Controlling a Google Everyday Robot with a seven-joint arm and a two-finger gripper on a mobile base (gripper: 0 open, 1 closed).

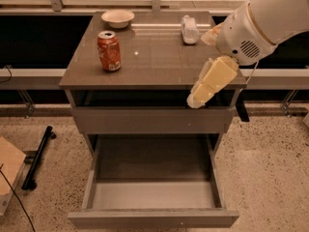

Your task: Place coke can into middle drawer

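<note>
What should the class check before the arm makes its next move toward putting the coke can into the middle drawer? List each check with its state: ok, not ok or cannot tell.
1. Is the middle drawer pulled out? Ok, its pale floor shows.
2. Is there room in it for the can? Ok, nothing lies inside.
3. Is the coke can upright on the cabinet top? Ok, it stands near the left edge.
4. Is the tool at the can? Not ok, it hangs at the top's right front edge, well apart from the can.
5. Is the way from tool to can free? Ok, the bowl and the bottle sit at the back.
</note>
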